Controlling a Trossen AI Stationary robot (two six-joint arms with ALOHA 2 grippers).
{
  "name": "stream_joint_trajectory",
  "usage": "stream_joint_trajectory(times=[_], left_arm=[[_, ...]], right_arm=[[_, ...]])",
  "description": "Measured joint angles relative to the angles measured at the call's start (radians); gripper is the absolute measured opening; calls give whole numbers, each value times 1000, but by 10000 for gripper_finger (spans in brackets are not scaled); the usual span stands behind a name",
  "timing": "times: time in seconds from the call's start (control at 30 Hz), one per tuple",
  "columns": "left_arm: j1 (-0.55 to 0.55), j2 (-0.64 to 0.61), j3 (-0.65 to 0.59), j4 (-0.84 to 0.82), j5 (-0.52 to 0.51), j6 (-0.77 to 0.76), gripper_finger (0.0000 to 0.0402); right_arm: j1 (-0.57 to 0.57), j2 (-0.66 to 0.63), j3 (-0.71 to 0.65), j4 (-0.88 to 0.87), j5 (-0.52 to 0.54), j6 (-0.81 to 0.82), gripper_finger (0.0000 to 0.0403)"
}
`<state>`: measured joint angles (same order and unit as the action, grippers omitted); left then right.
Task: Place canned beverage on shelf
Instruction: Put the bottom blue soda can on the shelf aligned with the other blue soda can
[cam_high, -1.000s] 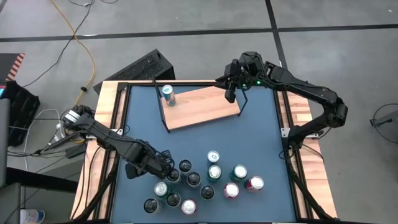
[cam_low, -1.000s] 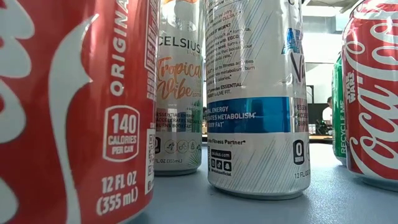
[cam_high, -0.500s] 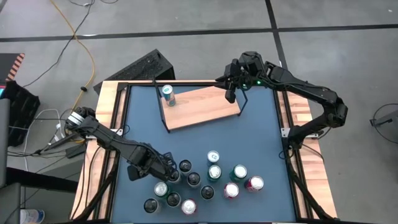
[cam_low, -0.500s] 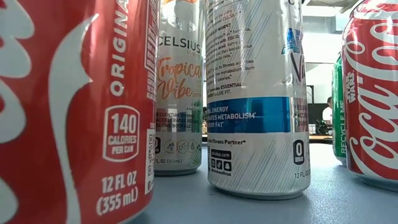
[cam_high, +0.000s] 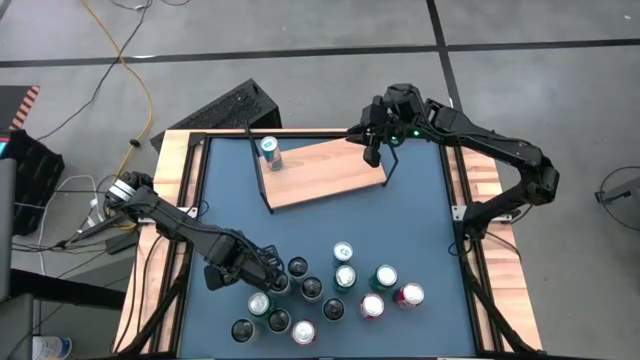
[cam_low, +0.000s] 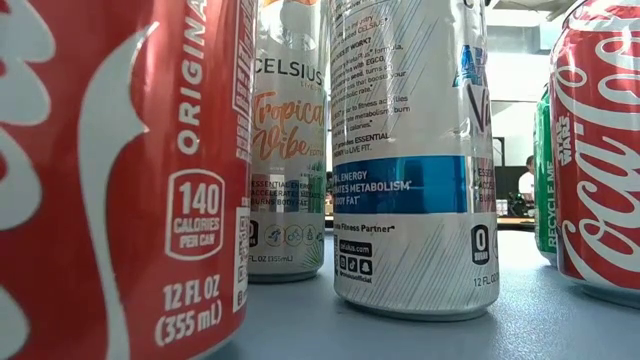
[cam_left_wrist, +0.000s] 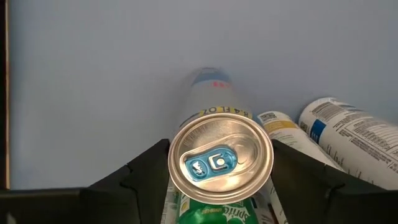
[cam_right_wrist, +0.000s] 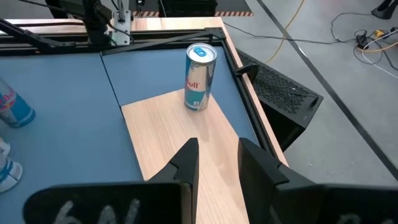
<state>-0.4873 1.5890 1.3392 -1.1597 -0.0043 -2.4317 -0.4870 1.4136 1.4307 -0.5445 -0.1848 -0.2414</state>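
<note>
My left gripper (cam_high: 268, 281) is down in the can cluster, well away from the shelf (cam_high: 325, 172), fingers clamped on either side of a silver-topped can (cam_left_wrist: 220, 160). My right gripper (cam_right_wrist: 217, 163) hovers over the shelf, fingers apart, empty. One Red Bull can (cam_right_wrist: 200, 77) stands on the shelf's far end.

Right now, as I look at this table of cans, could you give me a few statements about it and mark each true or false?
1. One can stands on the shelf. True.
2. The left end effector hovers over the shelf. False: it is down at the can cluster, its fingers either side of a silver-topped can.
3. The right end effector holds a can. False: it is open and empty above the shelf.
4. The shelved can is upright. True.
</note>
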Motion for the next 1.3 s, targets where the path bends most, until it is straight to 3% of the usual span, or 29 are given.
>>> stream_joint_trajectory(times=[0.37,0.73,1.03,1.3], left_arm=[[18,-51,6,-4,-28,310,222],[192,-199,7,-128,-56,847,222],[403,-291,7,55,-2,1344,222],[535,-278,8,221,139,1705,222]], right_arm=[[-6,0,0,11,0,-17,95],[-23,0,0,34,0,-33,95],[-40,0,0,56,-2,-78,95],[-39,0,0,76,-7,-69,95]])
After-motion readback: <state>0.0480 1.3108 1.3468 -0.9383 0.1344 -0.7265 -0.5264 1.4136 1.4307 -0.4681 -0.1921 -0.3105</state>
